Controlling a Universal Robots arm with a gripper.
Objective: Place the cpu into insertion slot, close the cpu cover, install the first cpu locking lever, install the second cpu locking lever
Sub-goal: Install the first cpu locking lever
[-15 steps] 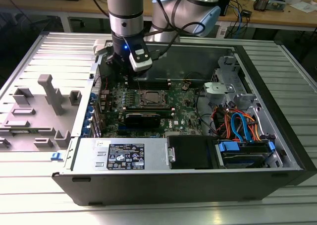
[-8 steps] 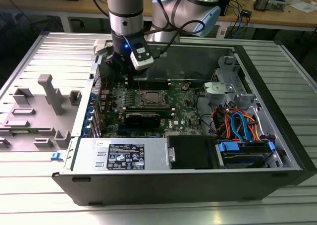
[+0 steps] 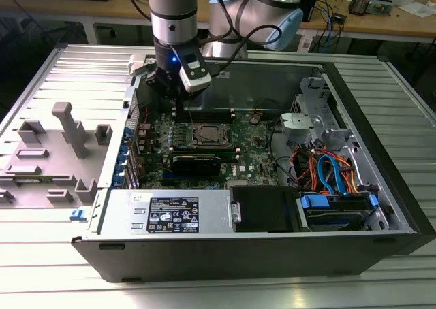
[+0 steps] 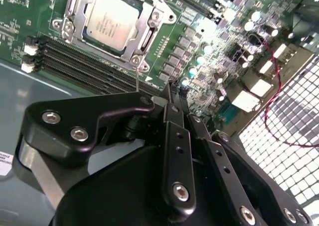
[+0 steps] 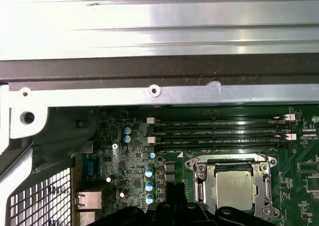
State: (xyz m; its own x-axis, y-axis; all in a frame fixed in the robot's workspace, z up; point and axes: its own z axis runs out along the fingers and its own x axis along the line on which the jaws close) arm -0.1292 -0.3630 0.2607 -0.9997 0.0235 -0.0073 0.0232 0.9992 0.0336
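The cpu [image 4: 112,19] [image 5: 233,188], a silver-grey square chip, lies flat in the insertion slot [image 3: 206,137] on the green motherboard. The cpu cover [image 4: 143,33] [image 5: 199,185], a silvery frame, lies down around the chip, which shows through its window. A thin metal rod [image 4: 137,76] stands up from the socket corner nearest the gripper. My gripper [image 4: 172,86] [image 3: 178,99] hangs above the board beside the socket, toward the case's back wall. Its black fingers [image 4: 175,136] are shut together with nothing seen between them.
Black memory slots [image 5: 219,131] run alongside the socket. The open computer case [image 3: 225,244] has a metal wall [image 5: 159,94] close behind the gripper. Drive bays and coloured cables [image 3: 327,173] fill the exterior view's right. A grey fixture [image 3: 65,135] stands outside the case at that view's left.
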